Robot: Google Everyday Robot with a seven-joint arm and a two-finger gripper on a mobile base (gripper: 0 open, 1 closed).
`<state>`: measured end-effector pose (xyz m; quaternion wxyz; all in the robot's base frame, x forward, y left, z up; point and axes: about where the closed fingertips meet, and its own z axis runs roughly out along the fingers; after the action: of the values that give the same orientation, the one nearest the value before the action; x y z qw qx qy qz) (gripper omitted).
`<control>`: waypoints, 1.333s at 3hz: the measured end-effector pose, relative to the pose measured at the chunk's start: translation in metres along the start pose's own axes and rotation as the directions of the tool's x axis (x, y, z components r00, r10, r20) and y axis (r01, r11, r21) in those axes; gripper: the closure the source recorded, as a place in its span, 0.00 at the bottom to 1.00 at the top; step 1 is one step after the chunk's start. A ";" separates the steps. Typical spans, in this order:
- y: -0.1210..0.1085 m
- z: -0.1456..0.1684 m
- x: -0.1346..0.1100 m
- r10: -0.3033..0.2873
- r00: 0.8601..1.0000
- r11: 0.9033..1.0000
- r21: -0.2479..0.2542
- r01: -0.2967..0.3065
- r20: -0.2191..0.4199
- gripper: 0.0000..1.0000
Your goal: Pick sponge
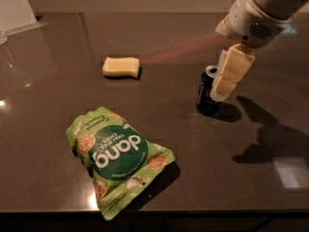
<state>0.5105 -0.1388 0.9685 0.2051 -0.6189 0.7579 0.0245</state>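
The sponge (120, 66) is a pale yellow rectangular block lying flat on the dark table (48, 95), left of centre toward the back. My gripper (220, 94) hangs from the white arm (256, 13) at the upper right. It points down and overlaps the top of the dark soda can (206, 99), well to the right of the sponge. It holds nothing that I can see.
A green "dang" chip bag (116, 158) lies at the front, left of centre. The soda can stands upright between sponge and arm. A white object (14, 6) sits at the far left corner. The table's front edge runs along the bottom.
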 end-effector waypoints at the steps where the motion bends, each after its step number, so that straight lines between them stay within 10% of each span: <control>1: -0.023 0.028 -0.031 -0.004 0.999 1.000 -0.016 0.004 0.032 0.00; 4: -0.076 0.126 -0.113 0.009 0.998 0.997 -0.078 -0.004 0.060 0.00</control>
<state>0.6347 -0.0149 0.9083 0.2037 -0.6228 0.7518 0.0733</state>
